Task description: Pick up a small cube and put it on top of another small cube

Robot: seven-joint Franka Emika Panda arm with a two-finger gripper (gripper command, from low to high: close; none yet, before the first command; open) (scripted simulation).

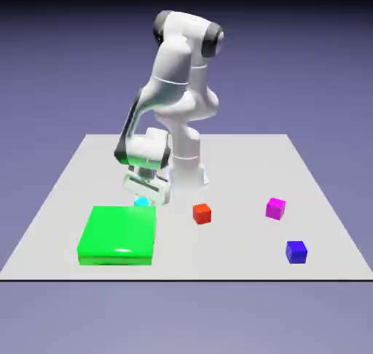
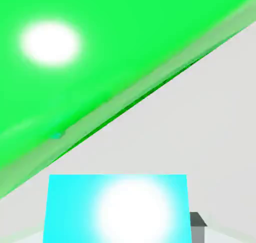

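The small cyan cube [image 1: 141, 201] sits on the table just behind the flat green block [image 1: 118, 234]. My gripper [image 1: 146, 194] points down over it with the fingers at its sides. In the hand view the cyan cube [image 2: 117, 207] fills the bottom middle. A grey fingertip [image 2: 198, 220] presses against its right side, and the left tip is hidden. The gripper [image 2: 118, 229] is shut on this cube, which still rests on the table. The magenta-pink cube [image 1: 275, 208] stands far off toward the exterior view's right, apart from the hand.
The green block [image 2: 100, 62] lies close in front of the held cube. A red cube [image 1: 202, 213] sits between the hand and the magenta cube. A dark blue cube [image 1: 296, 252] is near the grey table's [image 1: 240, 163] front right edge.
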